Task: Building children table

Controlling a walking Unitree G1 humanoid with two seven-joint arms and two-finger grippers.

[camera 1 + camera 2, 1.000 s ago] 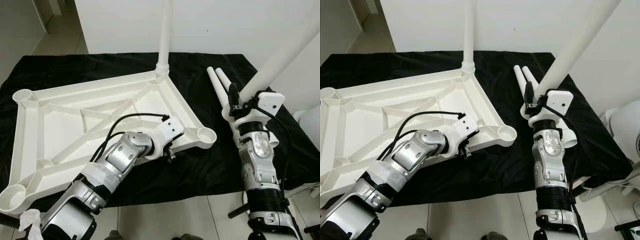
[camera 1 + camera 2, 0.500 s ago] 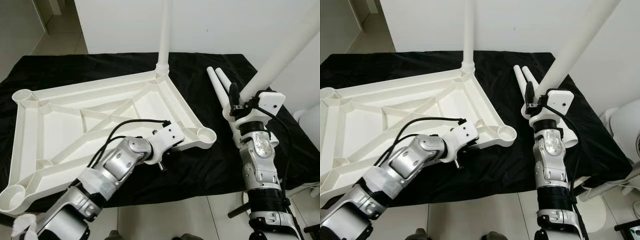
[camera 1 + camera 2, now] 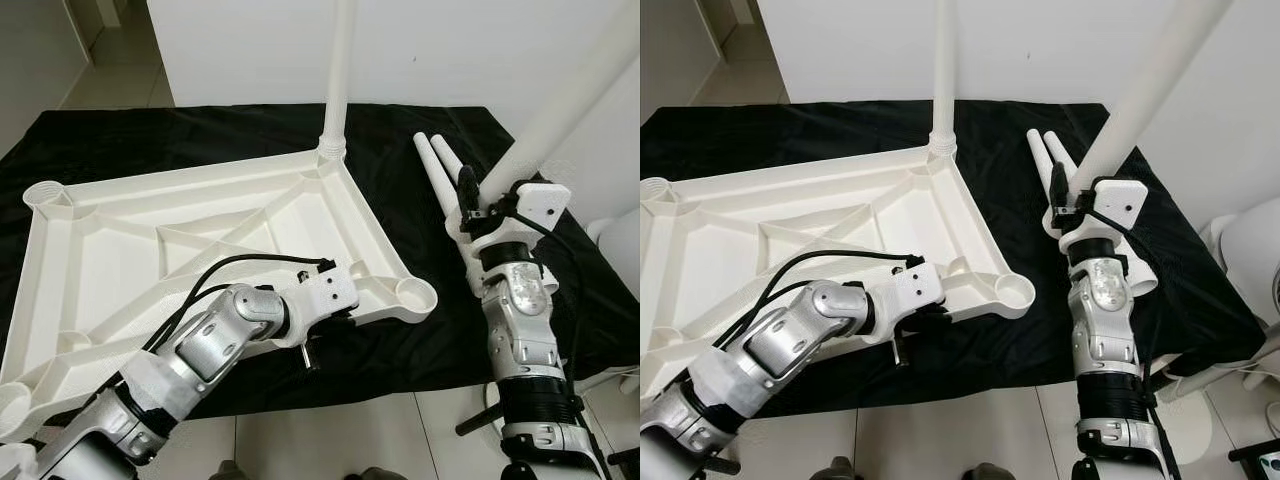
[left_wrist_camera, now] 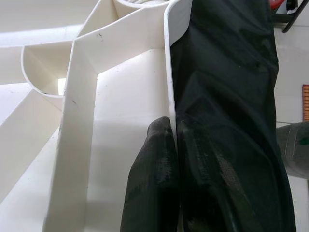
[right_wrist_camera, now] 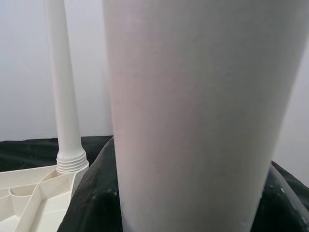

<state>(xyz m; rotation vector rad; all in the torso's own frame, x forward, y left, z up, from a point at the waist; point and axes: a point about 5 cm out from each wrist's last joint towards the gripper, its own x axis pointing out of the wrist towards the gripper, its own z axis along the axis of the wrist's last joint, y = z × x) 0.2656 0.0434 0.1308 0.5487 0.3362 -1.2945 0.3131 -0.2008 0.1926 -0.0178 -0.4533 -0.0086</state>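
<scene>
**Tabletop Edge Clamped, Leg Held Aloft**

The inverted white tabletop (image 3: pixel 200 240) lies on the black cloth (image 3: pixel 420 330), with one table leg (image 3: pixel 338 70) standing upright in its far corner socket. The left gripper (image 4: pixel 176 159) is clamped on the tabletop's near rim, one finger on each side. The right gripper (image 3: pixel 470 200) is closed around a second white leg (image 3: pixel 570 95), tilted upward. Two spare legs (image 3: pixel 437 165) lie on the cloth just beside it.
</scene>
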